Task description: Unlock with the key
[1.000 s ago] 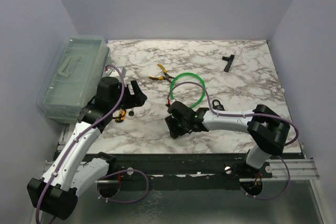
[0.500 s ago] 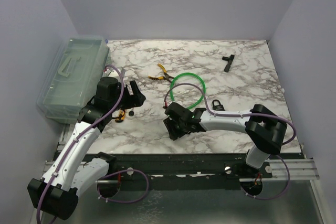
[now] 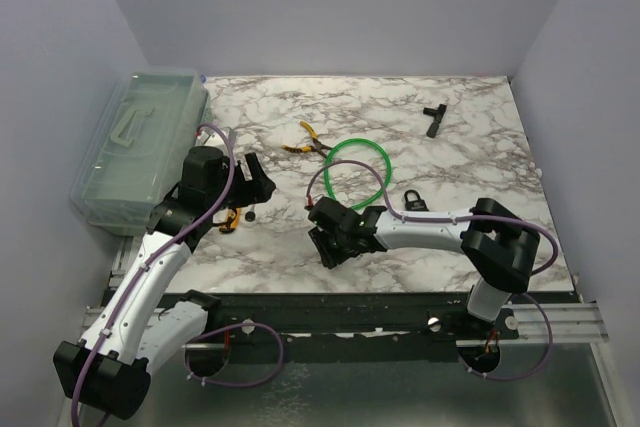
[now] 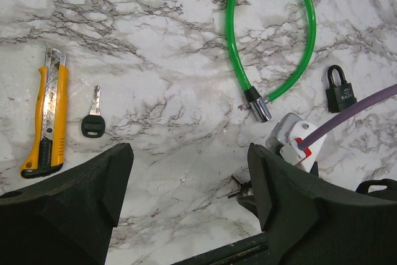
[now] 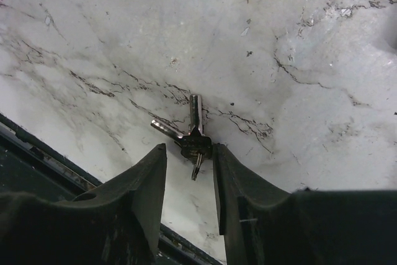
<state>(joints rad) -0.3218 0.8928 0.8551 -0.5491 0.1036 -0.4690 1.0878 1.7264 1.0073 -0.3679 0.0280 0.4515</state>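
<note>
A small bunch of silvery keys on a dark head, the key (image 5: 195, 136), lies flat on the marble near the table's front edge. My right gripper (image 5: 189, 148) is low over it with one finger on each side. Its jaws are still apart: the right finger (image 5: 232, 178) is at the head and the left stands clear. The left wrist view catches the key (image 4: 238, 187) beside that gripper. The black padlock (image 3: 412, 198) (image 4: 340, 89) lies flat to the right, by the right arm. My left gripper (image 3: 257, 183) (image 4: 188, 153) hovers open and empty over bare marble.
A green cable lock (image 3: 358, 162) (image 4: 273, 29) loops mid-table, yellow-handled pliers (image 3: 308, 141) behind it. A yellow utility knife (image 4: 48, 119) and a black-headed key (image 4: 93, 120) lie under the left arm. A clear plastic box (image 3: 140, 142) stands far left, a black T-shaped tool (image 3: 433, 118) at the back right.
My right gripper has slid a little to the left and its jaws have narrowed around the key. The left arm has barely moved.
</note>
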